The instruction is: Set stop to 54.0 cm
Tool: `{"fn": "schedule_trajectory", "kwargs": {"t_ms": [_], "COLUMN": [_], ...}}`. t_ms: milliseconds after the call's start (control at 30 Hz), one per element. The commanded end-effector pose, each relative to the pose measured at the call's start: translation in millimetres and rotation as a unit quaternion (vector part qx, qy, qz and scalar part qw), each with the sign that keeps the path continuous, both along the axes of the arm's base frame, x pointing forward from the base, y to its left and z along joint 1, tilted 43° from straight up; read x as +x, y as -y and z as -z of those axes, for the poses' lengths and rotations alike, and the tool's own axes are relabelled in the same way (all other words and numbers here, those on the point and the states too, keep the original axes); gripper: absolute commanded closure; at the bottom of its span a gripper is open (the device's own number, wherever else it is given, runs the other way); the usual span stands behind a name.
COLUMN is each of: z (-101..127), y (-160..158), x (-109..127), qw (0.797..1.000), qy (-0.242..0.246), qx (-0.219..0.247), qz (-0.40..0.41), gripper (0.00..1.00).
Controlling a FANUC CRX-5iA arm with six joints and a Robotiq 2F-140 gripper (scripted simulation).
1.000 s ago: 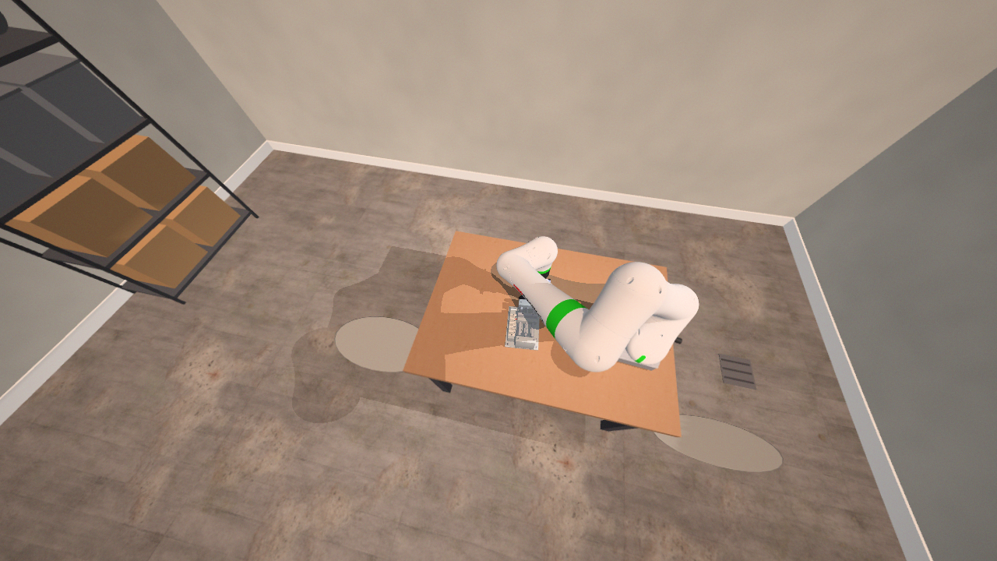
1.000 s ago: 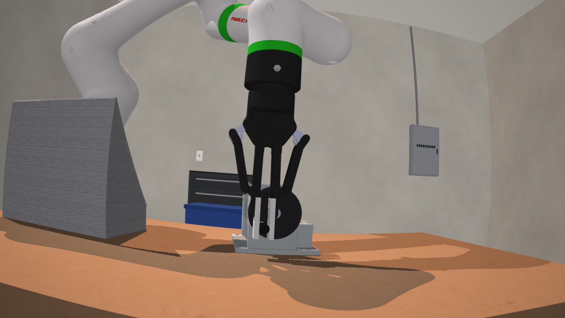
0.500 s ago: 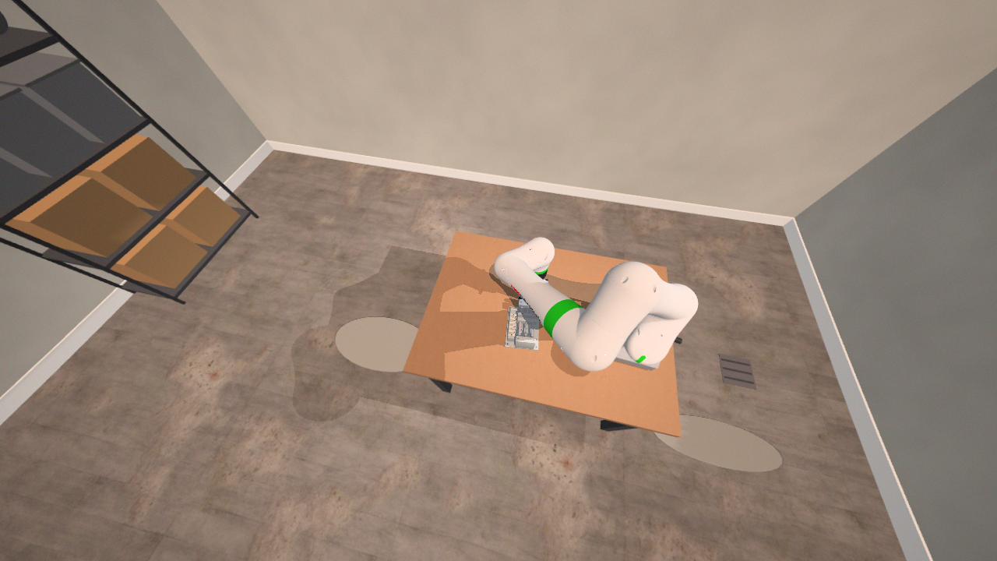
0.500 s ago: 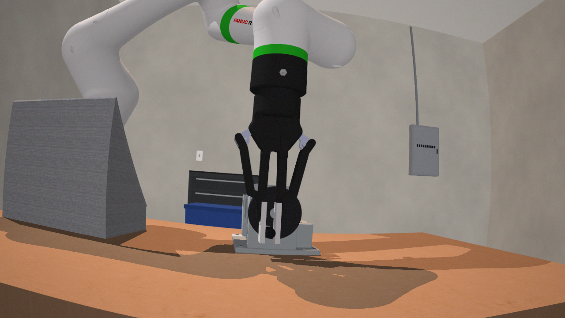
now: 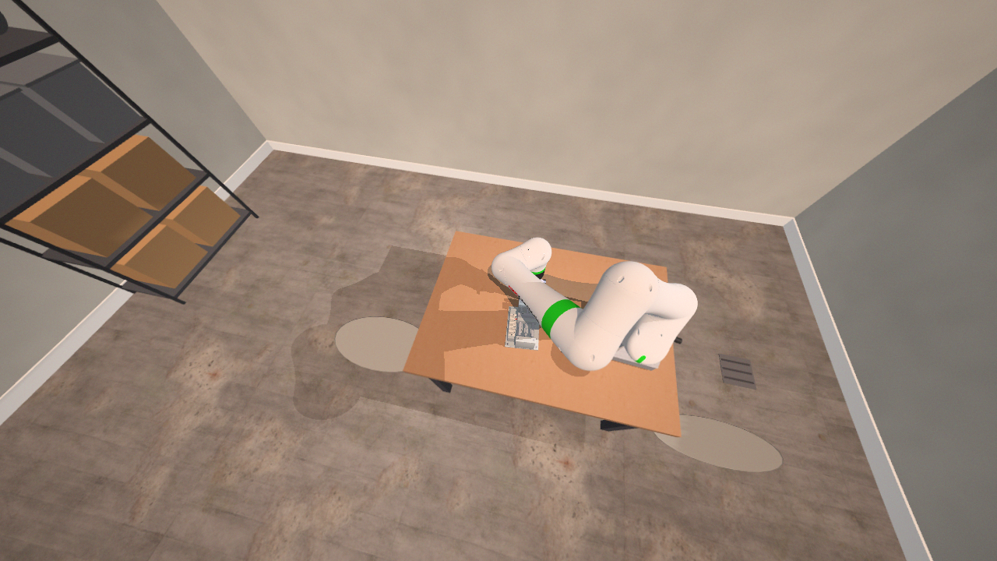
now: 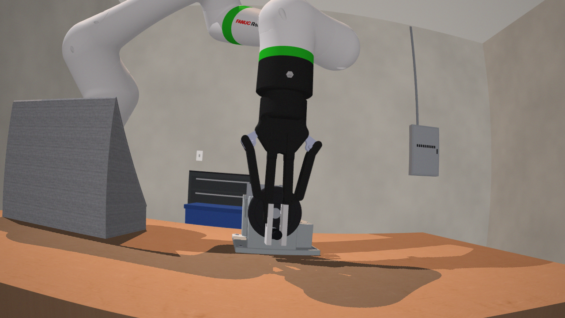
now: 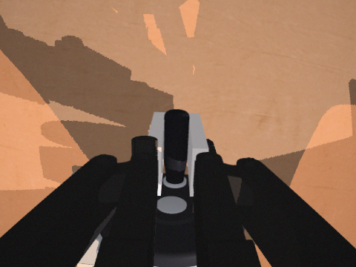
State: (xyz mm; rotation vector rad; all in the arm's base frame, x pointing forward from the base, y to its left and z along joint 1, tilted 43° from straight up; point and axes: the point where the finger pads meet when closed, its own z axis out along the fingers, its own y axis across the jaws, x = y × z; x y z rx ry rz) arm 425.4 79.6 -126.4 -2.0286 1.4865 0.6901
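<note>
Pincer closed on black crank knob, apparently the handwheel's, low on rim

Down there, the gripper and the handwheel's black knob now sit further right across the handwheel's face, closer below its hub.
</note>
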Motion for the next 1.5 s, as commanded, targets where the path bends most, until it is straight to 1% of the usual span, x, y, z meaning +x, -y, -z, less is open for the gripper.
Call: {"fn": "schedule_trajectory", "kwargs": {"t_ms": [0,800,1167,1467], "z": [0,-6,-12,-22], "y": [0,-1,2,9], "x": [2,19,27,34], "qw": [1.000,1.000,1.000,1.000], "qy": [0.000,0.000,0.000,0.000], "qx": [0.000,0.000,0.000,0.000], "qz": [0.000,0.000,0.000,0.000], "gripper": [0.96,0.96,0.96,0.96]}}
